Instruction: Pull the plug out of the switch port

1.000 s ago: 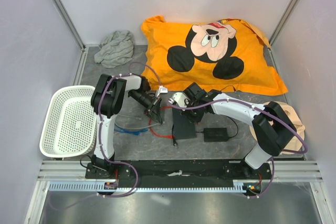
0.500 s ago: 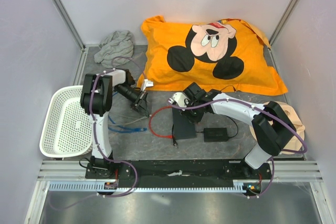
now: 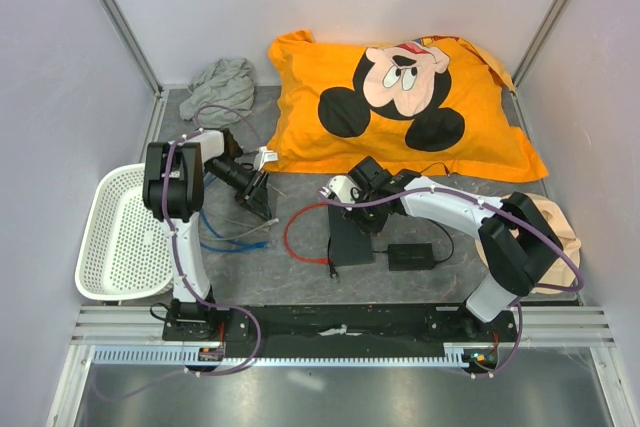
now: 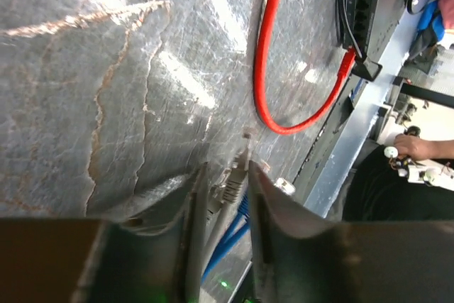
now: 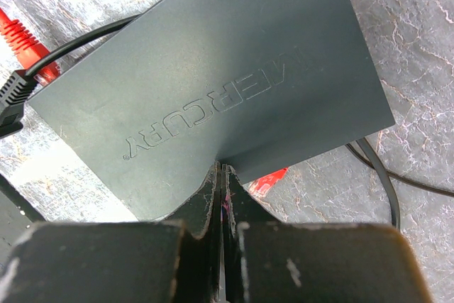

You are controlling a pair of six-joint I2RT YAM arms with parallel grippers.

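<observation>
Resting on one edge of the flat black rectangular switch [image 5: 213, 83], the right gripper [image 5: 222, 175] has its jaws pressed together. Left of the switch, the left gripper [image 4: 225, 169] frames a grey cable plug [image 4: 230, 191] between parted jaws; gripped or not, I cannot tell. The red moulded plug [image 4: 347, 62] sits in the switch: pin the switch, pull straight.

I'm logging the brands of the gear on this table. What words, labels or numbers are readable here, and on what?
"MERCURY": embossed on the top of the switch, upside down in the right wrist view.
Power brick: any label is too small to read.
Orange pillow: a cartoon mouse only, no words.
</observation>
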